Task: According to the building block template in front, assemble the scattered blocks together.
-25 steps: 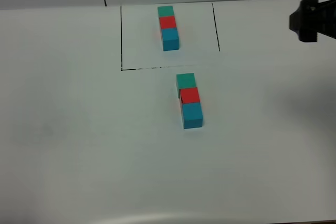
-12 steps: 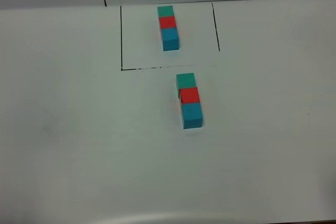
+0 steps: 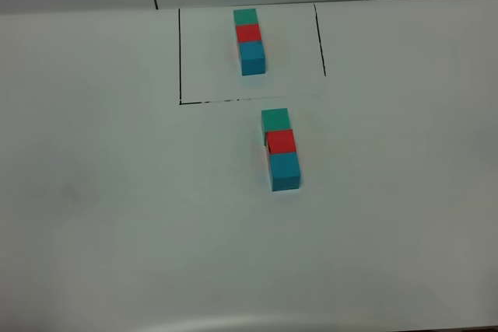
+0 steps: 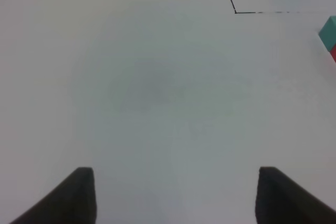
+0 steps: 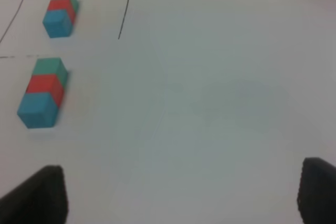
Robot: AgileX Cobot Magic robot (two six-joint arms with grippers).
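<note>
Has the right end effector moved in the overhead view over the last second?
Yes. A second ago it showed dark at the right edge, level with the building block template; now it is out of that view, withdrawn rightward. The assembled row lies untouched.

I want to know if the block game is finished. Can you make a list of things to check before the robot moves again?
1. Loose row runs green, red, blue like the framed template: ok.
2. Loose cubes touching: cannot tell, there may be a slight step beside the red cube.
3. Left pincer partly closed, holding nothing: ok.
4. Right pincer open, holding nothing: ok.
5. Both pincers well away from the rows: ok.
</note>
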